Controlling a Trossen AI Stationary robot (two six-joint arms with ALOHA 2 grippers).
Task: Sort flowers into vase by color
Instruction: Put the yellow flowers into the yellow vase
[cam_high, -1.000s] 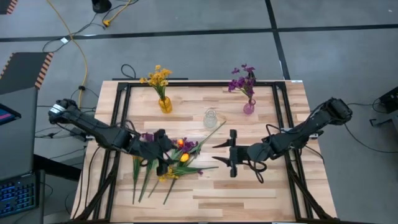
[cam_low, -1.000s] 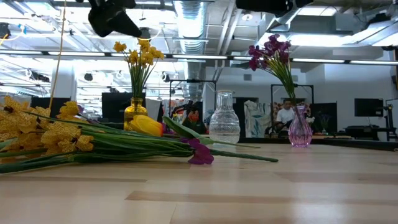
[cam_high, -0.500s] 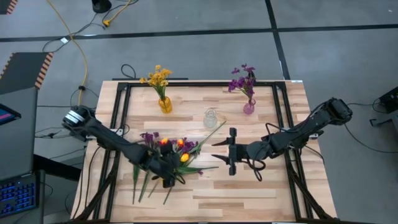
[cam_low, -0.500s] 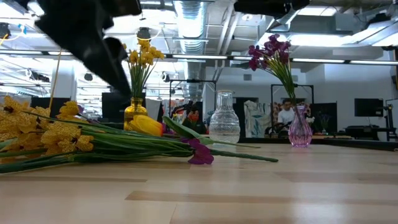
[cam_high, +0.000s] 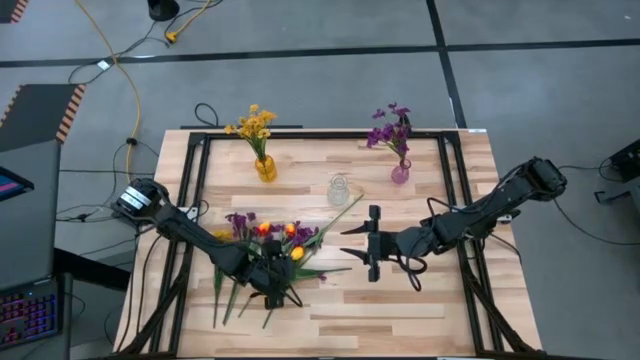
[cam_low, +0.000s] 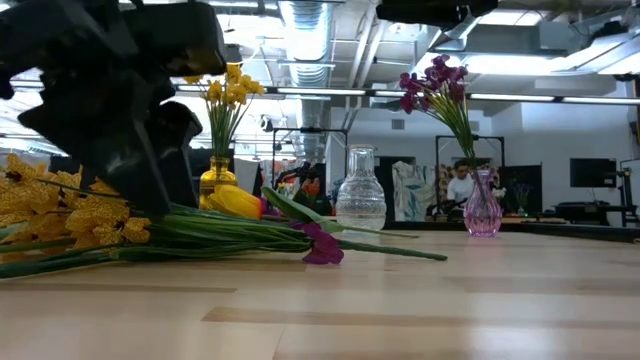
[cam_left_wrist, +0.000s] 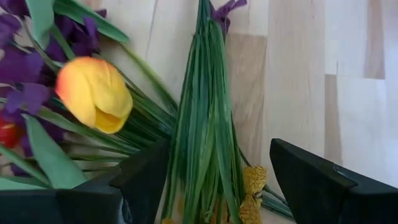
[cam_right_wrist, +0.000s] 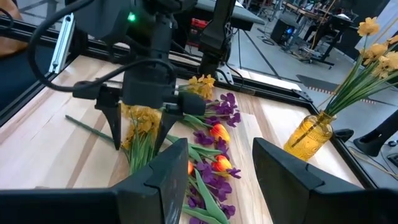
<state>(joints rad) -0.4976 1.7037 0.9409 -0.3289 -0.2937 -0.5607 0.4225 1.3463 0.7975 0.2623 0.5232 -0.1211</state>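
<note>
A robotics lab or workshop. A pale wooden desk (cam_high: 400, 300) edged by a black metal frame (cam_high: 320, 134) stands on a grey concrete floor (cam_high: 520, 80) marked with dark tape lines. A yellow cable (cam_high: 118, 70) trails across the floor beside the desk. Beyond the desk are exposed ceiling ducts (cam_low: 310, 25), strip lights, monitors (cam_low: 592, 172) and a seated person (cam_low: 460, 185).
</note>
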